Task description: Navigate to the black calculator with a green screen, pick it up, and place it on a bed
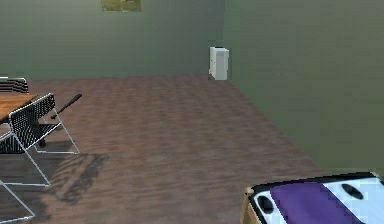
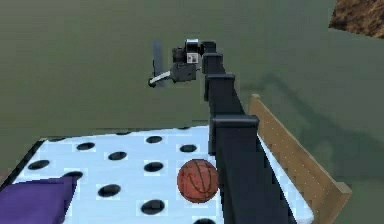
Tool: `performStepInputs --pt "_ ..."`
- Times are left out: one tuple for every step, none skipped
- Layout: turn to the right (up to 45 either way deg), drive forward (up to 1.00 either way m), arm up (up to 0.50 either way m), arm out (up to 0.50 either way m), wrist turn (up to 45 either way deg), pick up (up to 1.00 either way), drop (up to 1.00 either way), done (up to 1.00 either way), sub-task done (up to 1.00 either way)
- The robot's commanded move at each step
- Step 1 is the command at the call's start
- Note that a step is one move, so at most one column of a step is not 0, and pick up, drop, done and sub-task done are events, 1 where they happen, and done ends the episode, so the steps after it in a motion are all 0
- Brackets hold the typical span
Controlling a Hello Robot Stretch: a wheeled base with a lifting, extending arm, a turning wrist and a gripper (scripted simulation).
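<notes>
A bed with a white, black-dotted cover (image 2: pixel 120 162) and a wooden side rail (image 2: pixel 300 165) spreads across the lower arm side view. My dark arm (image 2: pixel 235 140) rises over it toward the green wall. The gripper (image 2: pixel 157 70) stands at the arm's far end, high above the cover, with wall behind it. Its thin fingers blur into a small grey shape, so I cannot tell whether it holds anything. A corner of the same bed (image 1: pixel 300 188) appears at the forward view's bottom right.
An orange basketball (image 2: pixel 198 180) and a purple pillow (image 2: pixel 40 198) lie on the bed. A wooden table (image 1: pixel 20 103) with wire-frame chairs (image 1: pixel 35 135) stands at the forward view's left. A white box (image 1: pixel 219 62) sits by the far wall. Open wooden floor lies between.
</notes>
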Motion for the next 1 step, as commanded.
performStepInputs --pt "0.0 0.00 -0.40 0.00 0.0 0.00 0.00 0.00 0.00"
